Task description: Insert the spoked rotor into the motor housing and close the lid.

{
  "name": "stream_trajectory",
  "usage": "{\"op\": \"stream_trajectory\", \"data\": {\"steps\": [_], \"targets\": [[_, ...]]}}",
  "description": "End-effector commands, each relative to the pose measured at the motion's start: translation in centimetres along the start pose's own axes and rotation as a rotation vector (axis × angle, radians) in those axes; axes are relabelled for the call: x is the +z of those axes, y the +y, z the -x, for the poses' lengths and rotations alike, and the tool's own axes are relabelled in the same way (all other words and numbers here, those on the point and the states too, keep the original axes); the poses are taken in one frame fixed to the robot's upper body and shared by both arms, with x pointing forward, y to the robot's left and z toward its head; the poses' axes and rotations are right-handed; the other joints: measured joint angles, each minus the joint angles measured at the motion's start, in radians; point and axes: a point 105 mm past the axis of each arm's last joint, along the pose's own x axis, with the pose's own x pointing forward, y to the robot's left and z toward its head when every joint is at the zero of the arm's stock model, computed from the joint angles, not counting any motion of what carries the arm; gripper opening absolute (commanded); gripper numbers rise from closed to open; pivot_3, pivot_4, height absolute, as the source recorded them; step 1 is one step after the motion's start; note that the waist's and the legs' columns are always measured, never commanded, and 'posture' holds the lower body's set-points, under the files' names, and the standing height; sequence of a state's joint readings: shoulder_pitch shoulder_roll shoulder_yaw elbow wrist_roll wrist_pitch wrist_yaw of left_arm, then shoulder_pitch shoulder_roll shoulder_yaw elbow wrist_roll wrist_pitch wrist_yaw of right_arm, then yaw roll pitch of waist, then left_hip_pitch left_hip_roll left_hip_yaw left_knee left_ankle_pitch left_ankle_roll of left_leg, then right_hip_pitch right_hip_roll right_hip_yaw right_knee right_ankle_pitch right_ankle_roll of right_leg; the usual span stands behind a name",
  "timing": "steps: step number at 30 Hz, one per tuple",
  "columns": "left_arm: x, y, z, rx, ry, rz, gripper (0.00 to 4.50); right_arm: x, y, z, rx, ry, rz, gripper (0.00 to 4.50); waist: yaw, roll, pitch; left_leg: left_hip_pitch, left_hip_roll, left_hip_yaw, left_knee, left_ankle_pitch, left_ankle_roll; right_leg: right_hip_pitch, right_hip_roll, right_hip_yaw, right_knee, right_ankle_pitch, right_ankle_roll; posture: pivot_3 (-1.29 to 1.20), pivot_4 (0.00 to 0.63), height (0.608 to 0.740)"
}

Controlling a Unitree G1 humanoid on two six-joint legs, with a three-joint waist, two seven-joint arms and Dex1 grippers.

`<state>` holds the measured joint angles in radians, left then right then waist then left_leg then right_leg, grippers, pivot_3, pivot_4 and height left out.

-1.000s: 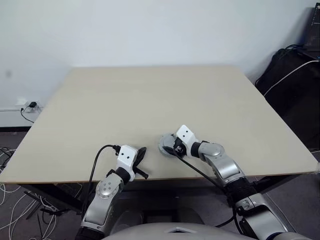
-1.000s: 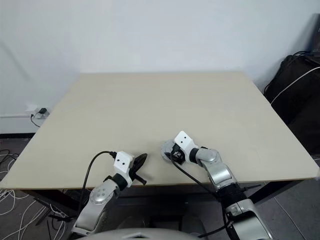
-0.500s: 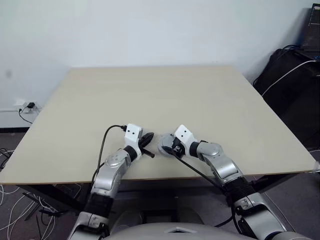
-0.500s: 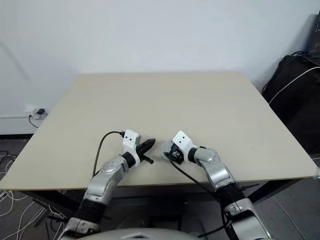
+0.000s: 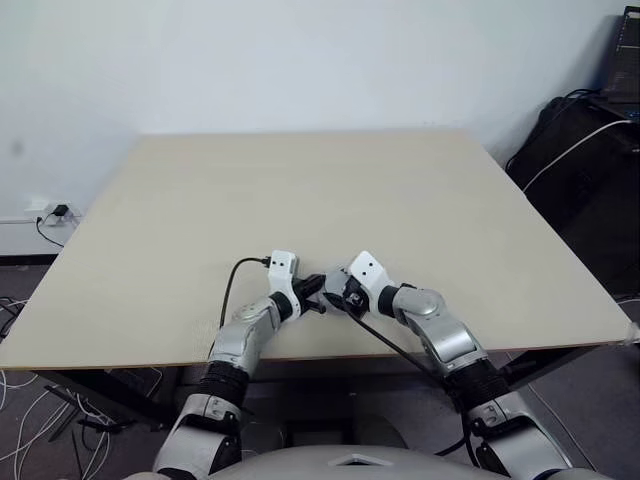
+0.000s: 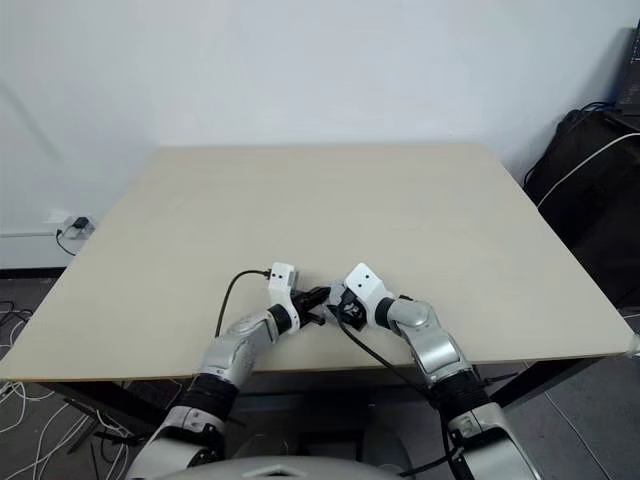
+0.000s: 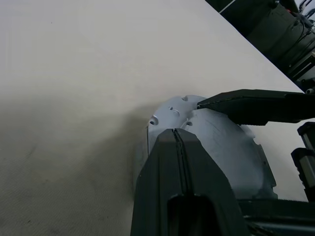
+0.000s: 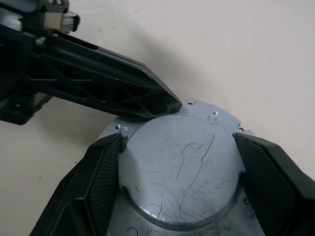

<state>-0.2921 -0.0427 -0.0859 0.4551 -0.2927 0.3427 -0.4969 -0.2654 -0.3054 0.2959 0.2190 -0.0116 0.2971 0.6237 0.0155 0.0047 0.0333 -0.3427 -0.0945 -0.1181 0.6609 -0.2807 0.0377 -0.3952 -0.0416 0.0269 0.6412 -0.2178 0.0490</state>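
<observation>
Black fingers of the right tool (image 8: 179, 196) grip the grey lid (image 8: 179, 164), already seated on the housing on the pale surface (image 5: 300, 190). Closed left tool (image 8: 170, 105) touches its rim; pressing shut seems left.

You get two head views looking forward and down over the beige table (image 5: 300, 190), far enough back to take in its whole top and the white wall behind. Each wrist view sits very close, looking along its own fingers at the grey lid (image 8: 182, 167) on the tabletop. All four views share that spot near the table's front edge.
</observation>
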Motion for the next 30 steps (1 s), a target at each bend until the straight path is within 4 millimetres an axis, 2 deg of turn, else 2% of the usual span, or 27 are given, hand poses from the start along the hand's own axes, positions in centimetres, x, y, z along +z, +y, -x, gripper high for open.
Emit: {"op": "stream_trajectory", "data": {"steps": [1,7,8,10,17,22,25,27,30], "targets": [[0.2,-0.3,-0.4,-0.005,0.023,-0.007,0.0,-1.4,-0.1,0.2,-0.018,0.059,-0.014,3.26,0.0,0.0,0.0,0.0,0.0,0.0,0.0,0.0,0.0,0.0,0.0,0.0,0.0,0.0,0.0,0.0,0.0,0.74],[-0.6,-0.5,-0.3,-0.03,0.079,0.016,0.0,-1.2,0.0,0.2,-0.013,0.051,-0.043,3.26,0.0,-0.001,-0.002,0.0,0.0,0.0,0.0,-0.001,-0.002,0.0,0.0,0.0,0.0,0.0,0.0,0.0,0.0,0.74],[-0.6,-0.6,-0.3,-0.03,0.082,0.016,0.0,-1.2,-0.1,0.2,-0.021,0.057,-0.048,4.0,0.001,-0.001,-0.002,0.0,0.0,0.0,0.0,-0.001,-0.002,0.0,0.0,0.0,-0.001,0.0,0.0,0.0,0.0,0.74],[-0.6,-0.6,-0.2,-0.03,0.082,0.019,0.0,-1.4,-0.3,0.3,-0.029,0.067,-0.051,4.47,0.003,-0.001,-0.003,0.0,0.0,-0.001,0.0,-0.001,-0.002,0.0,0.0,0.0,-0.001,0.0,0.0,0.0,0.0,0.74],[-0.7,-0.5,0.0,-0.026,0.083,0.018,0.0,-2.0,-1.6,2.0,-0.087,0.079,-0.051,4.47,0.012,-0.001,-0.003,0.0,-0.001,-0.001,0.0,-0.002,-0.002,0.001,-0.001,-0.001,-0.003,0.0,0.0,0.0,0.0,0.74],[-0.7,-0.5,0.1,-0.025,0.085,0.016,0.0,-1.4,-1.1,4.6,-0.045,0.034,-0.097,4.47,0.017,0.0,-0.003,-0.002,-0.001,-0.003,-0.001,-0.003,0.0,0.002,-0.001,-0.003,-0.008,0.0,0.001,0.0,0.0,0.74],[-0.7,-0.5,0.1,-0.027,0.086,0.015,0.0,-0.9,-0.4,5.6,-0.001,0.008,-0.118,4.47,0.017,0.0,-0.003,-0.003,-0.001,-0.003,-0.001,-0.004,0.001,0.002,-0.001,-0.003,-0.011,0.001,0.002,0.0,0.0,0.74],[-0.7,-0.7,0.0,-0.034,0.085,0.014,0.0,0.3,0.3,7.2,0.045,-0.081,-0.182,4.47,0.017,0.0,-0.003,-0.003,-0.001,-0.003,-0.001,-0.004,0.001,0.001,-0.001,-0.003,-0.011,0.001,0.002,0.0,0.0,0.74],[-0.7,-0.9,-0.1,-0.045,0.084,0.012,0.0,1.6,-0.3,8.6,-0.002,-0.19,-0.283,4.47,0.019,0.0,-0.003,-0.006,-0.001,-0.003,-0.001,-0.004,0.001,0.001,-0.001,-0.003,-0.012,0.001,0.003,0.0,0.0,0.74]]}}
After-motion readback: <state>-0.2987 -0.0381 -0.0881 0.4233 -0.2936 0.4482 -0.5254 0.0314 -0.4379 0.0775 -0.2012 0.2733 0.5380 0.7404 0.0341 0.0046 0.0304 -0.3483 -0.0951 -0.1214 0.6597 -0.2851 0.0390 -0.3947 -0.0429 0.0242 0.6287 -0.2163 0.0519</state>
